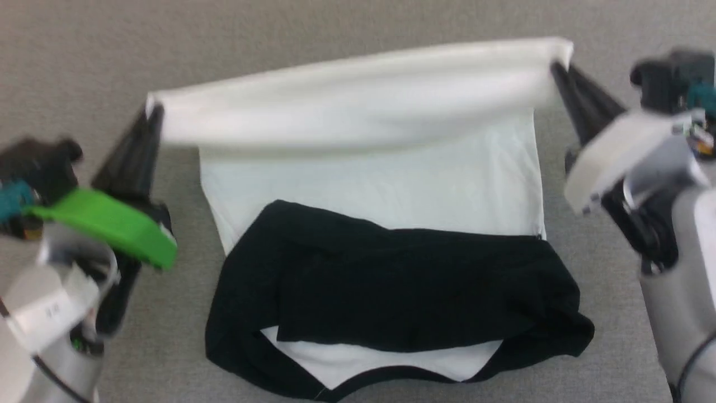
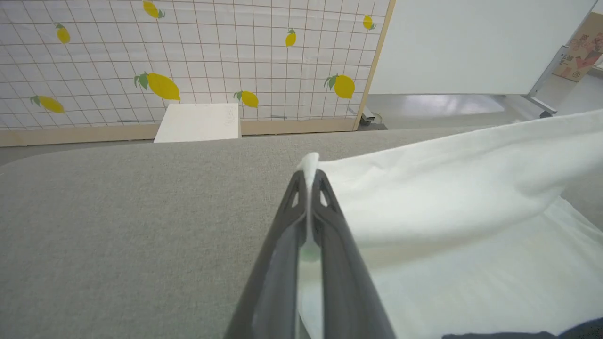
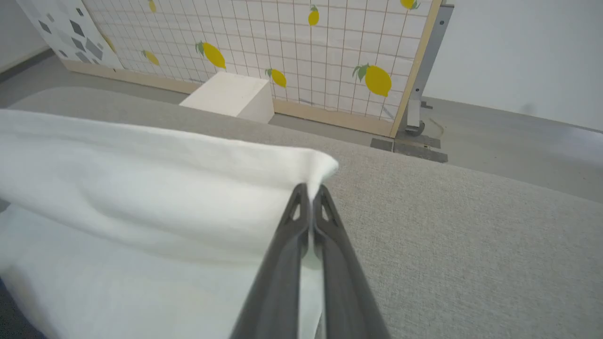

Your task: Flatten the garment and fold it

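Grey table (image 1: 335,28) below: left end effector (image 1: 154,112) and right end effector (image 1: 557,66) each pinch a corner of the shirt (image 1: 369,179), its lifted edge stretched between them; black sleeves (image 1: 403,280) lie robot-ward of both.

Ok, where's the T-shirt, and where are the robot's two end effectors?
T-shirt (image 1: 369,179): head view, on its white middle.
Left end effector (image 2: 308,181): left wrist view, between fingertips pinching a white corner.
Right end effector (image 3: 311,193): right wrist view, between fingertips pinching the other corner.
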You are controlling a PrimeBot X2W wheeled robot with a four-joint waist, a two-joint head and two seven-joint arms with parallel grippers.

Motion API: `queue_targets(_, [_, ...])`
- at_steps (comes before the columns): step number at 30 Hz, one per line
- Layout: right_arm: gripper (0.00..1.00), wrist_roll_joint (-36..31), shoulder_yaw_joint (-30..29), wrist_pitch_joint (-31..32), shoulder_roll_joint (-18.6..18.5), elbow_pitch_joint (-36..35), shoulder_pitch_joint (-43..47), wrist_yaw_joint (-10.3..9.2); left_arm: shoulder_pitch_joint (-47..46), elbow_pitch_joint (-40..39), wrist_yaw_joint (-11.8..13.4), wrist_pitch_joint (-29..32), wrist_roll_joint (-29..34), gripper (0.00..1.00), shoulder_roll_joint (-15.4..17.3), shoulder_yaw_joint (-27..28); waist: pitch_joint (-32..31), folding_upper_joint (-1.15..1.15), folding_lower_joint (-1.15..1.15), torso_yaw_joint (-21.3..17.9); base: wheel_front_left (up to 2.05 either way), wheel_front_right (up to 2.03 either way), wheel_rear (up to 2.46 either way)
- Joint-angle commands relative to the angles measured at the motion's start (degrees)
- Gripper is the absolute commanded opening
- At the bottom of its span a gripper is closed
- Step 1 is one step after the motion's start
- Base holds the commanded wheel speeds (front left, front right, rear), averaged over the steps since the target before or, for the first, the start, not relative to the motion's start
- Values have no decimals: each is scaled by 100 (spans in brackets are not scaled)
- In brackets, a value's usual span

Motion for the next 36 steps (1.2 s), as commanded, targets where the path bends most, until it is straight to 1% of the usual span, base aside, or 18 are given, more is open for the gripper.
queue_targets(1, [0,67,-103,88,-16,-196,347,-9,361,-145,83,-25,-70,0,56,13,-665,0,1,254,0,0,0])
queue_targets(5, [0,97,-406,399,-42,-734,1225,-9,1221,-510,207,-44,-284,0,4,-22,-868,0,1,361,0,0,0])
queue_targets(8, [0,96,-619,659,10,-1062,1816,-9,1728,-656,233,-30,-471,0,-59,-88,-968,0,1,443,0,0,0])
queue_targets(13, [0,27,-970,1054,178,-1498,2690,-9,2393,-644,181,94,-787,0,-184,-321,-1103,0,1,547,0,0,0])
queue_targets(20, [0,-110,-1346,1516,385,-1835,3516,-9,2897,-387,60,214,-1016,0,-260,-591,-1195,0,1,637,0,0,0])
queue_targets(27, [0,-301,-1534,1934,576,-1895,4143,-9,2983,-26,-67,388,-1079,0,-393,-920,-1186,0,1,699,0,0,0])
queue_targets(31, [0,-372,-1491,1997,710,-1648,4296,-9,2862,341,-169,457,-1020,0,-477,-1107,-1180,0,1,698,0,0,0])
queue_targets(36, [0,-443,-1393,1950,792,-1154,4350,-9,2712,828,-289,466,-929,0,-573,-1286,-1212,0,1,688,0,0,0])
